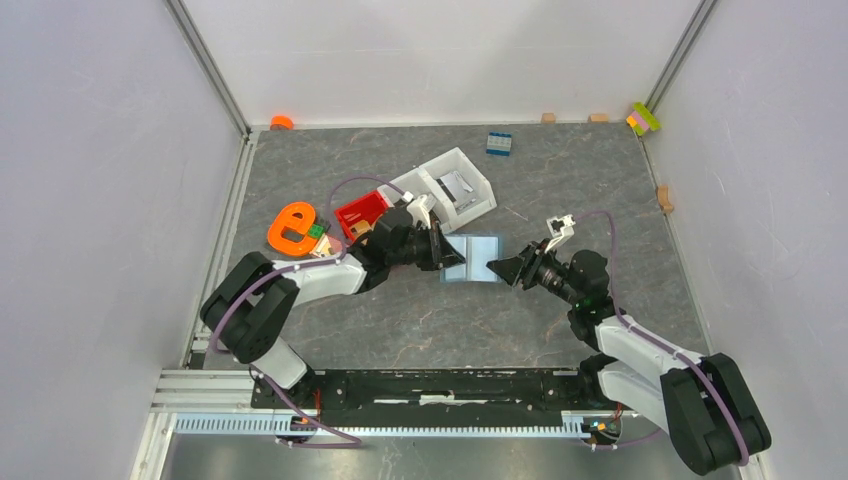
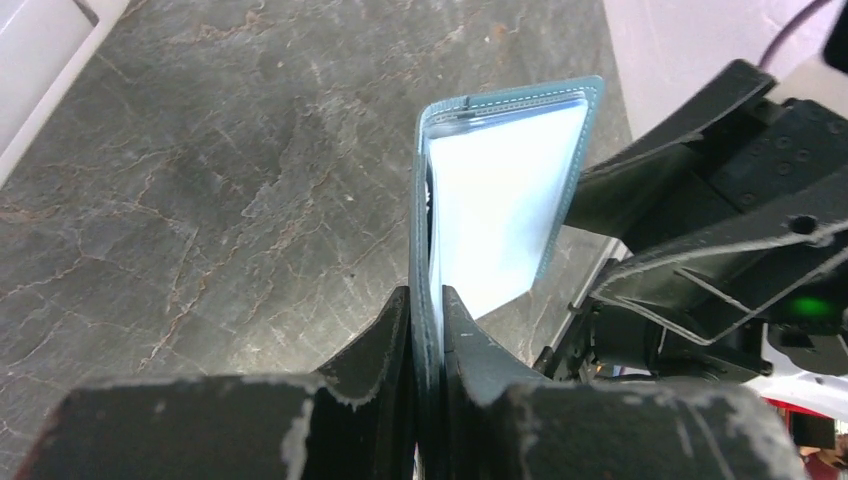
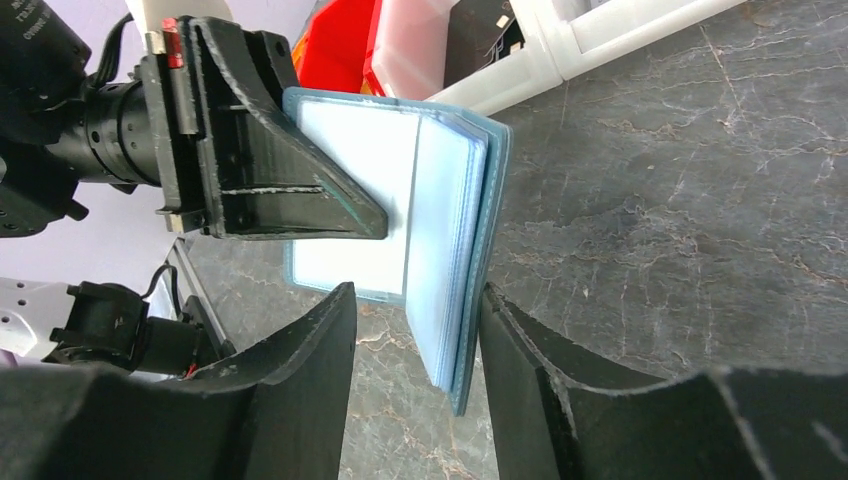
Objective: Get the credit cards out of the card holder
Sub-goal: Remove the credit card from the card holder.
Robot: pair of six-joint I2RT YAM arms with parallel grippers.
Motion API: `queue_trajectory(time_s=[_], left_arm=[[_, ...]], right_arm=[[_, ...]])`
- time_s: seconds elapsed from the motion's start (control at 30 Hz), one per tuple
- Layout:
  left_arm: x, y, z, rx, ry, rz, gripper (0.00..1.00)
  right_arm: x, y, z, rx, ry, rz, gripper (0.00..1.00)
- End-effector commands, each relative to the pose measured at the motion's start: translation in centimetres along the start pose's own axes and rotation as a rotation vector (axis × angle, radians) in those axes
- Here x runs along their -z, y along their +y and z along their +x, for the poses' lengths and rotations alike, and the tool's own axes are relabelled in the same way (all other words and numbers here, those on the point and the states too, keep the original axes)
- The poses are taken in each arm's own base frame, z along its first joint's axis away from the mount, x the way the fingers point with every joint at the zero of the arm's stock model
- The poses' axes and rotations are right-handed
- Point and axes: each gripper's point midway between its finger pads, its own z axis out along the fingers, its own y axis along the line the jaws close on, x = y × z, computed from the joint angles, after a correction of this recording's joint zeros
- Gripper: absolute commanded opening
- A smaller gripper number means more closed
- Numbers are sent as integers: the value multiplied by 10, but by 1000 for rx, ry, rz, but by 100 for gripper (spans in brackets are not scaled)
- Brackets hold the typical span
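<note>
left arm (image 1: pixel 300 280) angled inward | left fingers (image 2: pixel 393 335) clamped on card holder (image 1: pixel 480 252) | right arm (image 1: pixel 640 345) angled inward | right fingers (image 3: pixel 325 335) apart

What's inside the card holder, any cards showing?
The open card holder shows pale-blue lining and stacked sleeves; no tan card is visible. The left gripper covers part of one flap, and between the sleeves is hidden.

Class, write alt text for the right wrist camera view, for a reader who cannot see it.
The left pincer clamps one flap of the open teal card holder. The right pincer is open, its fingers either side of the other flap and its pale-blue sleeves. A grey table, red bin and white bin lie behind.
</note>
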Motion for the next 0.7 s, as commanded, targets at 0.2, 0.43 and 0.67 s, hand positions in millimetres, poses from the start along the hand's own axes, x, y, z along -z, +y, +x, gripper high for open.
queue_trajectory(time_s=[0.2, 0.43, 0.67], left_arm=[[-7, -1, -9, -19, -1, -18, 10], [-6, -14, -9, -22, 6, 48, 10], [-4, -30, -9, -21, 9, 139, 10]], right_arm=[[-11, 2, -10, 43, 2, -5, 35], [-17, -2, -5, 63, 44, 22, 31], [-21, -2, 1, 73, 66, 24, 28]])
